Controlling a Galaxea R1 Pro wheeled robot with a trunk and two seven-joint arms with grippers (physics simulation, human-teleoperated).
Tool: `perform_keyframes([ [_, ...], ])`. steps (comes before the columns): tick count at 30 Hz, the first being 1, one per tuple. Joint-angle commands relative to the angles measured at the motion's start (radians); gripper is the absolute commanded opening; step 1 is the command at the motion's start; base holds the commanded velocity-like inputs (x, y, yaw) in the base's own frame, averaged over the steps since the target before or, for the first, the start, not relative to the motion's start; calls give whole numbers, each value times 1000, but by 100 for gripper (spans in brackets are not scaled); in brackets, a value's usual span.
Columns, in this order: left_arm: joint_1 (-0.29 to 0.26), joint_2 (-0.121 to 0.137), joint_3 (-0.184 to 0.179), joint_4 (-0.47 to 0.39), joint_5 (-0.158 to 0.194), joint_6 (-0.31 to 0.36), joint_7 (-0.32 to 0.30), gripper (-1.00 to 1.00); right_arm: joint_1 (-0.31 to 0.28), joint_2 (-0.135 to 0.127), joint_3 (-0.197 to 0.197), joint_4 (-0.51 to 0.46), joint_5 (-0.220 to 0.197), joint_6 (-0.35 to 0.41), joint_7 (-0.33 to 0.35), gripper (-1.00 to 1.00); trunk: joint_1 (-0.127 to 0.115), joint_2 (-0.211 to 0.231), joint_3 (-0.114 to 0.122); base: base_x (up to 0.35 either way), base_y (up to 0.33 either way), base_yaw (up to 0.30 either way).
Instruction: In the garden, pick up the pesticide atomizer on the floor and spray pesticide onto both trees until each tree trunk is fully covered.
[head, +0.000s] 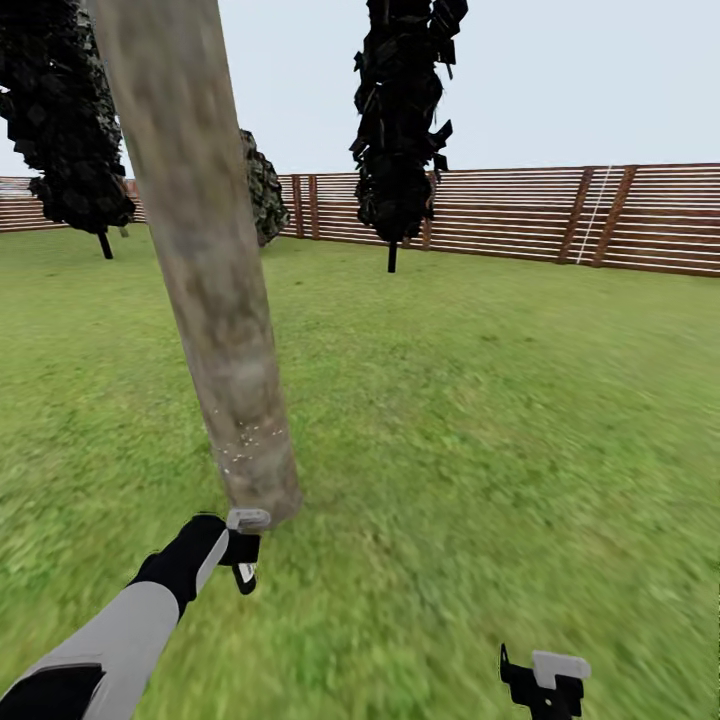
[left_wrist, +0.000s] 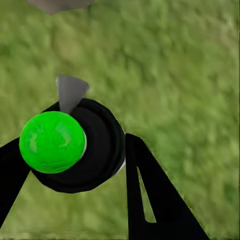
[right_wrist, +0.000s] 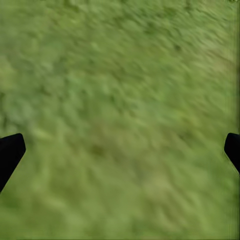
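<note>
Left gripper (left_wrist: 82, 165) is clamping the pesticide atomizer (left_wrist: 75, 150) by its rigid, likely light and slick body—near the tree trunk (head: 200, 260); right gripper (right_wrist: 120, 150) is hanging open.

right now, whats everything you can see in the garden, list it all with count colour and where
tree trunk: one, mottled grey-tan, close ahead at left, leaning across the head view
pesticide: a few white specks, low on that trunk
dark trees: three, black foliage, far across the lawn by the fence
fence: one, brown slats, along the back
floor: green grass, all around
atomizer: one, black body with bright green ball and grey nozzle, in the left gripper
left gripper: one, black, shut on the atomizer, at the trunk's base
right gripper: one, black, open, over grass at lower right
</note>
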Motion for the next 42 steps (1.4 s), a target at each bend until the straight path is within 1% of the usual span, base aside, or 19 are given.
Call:
perform_keyframes([
  [1, 11, 6, 8, 7, 4, 5, 9, -100, -1, 0, -5, 1, 11, -2, -5, 100, 0, 0, -1, 187, -239, 0],
  [3, 20, 25, 11, 14, 6, -8, 20, -100, -1, 1, -5, 1, 11, -2, -5, 100, 0, 0, -1, 204, -226, 8],
  [4, 22, 31, 15, 16, 7, -28, 24, -100, -1, 1, -5, 1, 11, -2, -5, 100, 0, 0, -1, 226, -207, 159],
  [9, 24, 36, 18, 20, 7, -38, 27, -100, -1, 2, -5, 1, 11, -3, -5, 100, 0, 0, -1, 231, -202, 251],
  [14, 24, 43, 48, 23, 5, -39, 29, -100, -1, 1, -5, 3, 11, -2, -5, 100, 0, 0, -1, 226, -201, 277],
  [20, 29, 41, 52, 23, 6, -38, 31, -100, -1, 1, -5, 3, 11, -2, -5, 100, 0, 0, -1, 84, -249, 236],
  [29, 29, 38, 54, 22, 7, -38, 31, -100, -1, -5, -5, 3, 11, -2, -5, 100, 0, 0, -1, -40, -274, 15],
  [34, 29, 40, 56, 22, 7, -38, 31, -100, -1, 0, -5, 3, 11, -3, -5, 100, 0, 0, -1, -2, -274, 27],
  [42, 29, 36, 54, 21, 9, -40, 31, -100, -1, 2, -5, 3, 11, -3, -5, 100, 0, 0, -1, 0, -274, 259],
])
